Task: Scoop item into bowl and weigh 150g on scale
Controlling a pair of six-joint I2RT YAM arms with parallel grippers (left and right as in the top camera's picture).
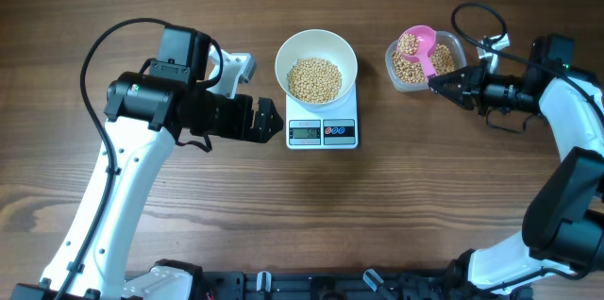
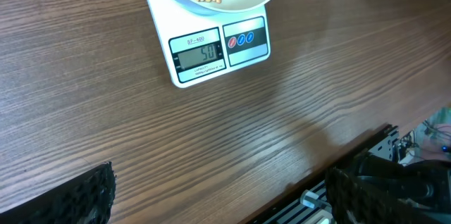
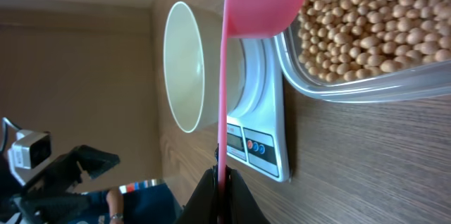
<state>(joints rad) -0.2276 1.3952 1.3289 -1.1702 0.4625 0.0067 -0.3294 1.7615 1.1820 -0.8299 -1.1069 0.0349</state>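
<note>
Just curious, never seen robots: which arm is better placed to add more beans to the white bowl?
Right. The right gripper is shut on the pink scoop, loaded with beans above the clear tub. The left gripper hangs open and empty beside the scale.

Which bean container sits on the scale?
The round white bowl, on the scale; the clear tub stands on the table, the pink scoop hangs over that tub.

I see a dark brown wood-grain bench (image 1: 283,225) on the overhead feed. Top R of it sits a clear plastic tub (image 1: 459,55), rounded-rect. A pink scoop (image 1: 416,43) is over the tub's L part, handle pointing down-R. Can't tell if they touch.
</note>
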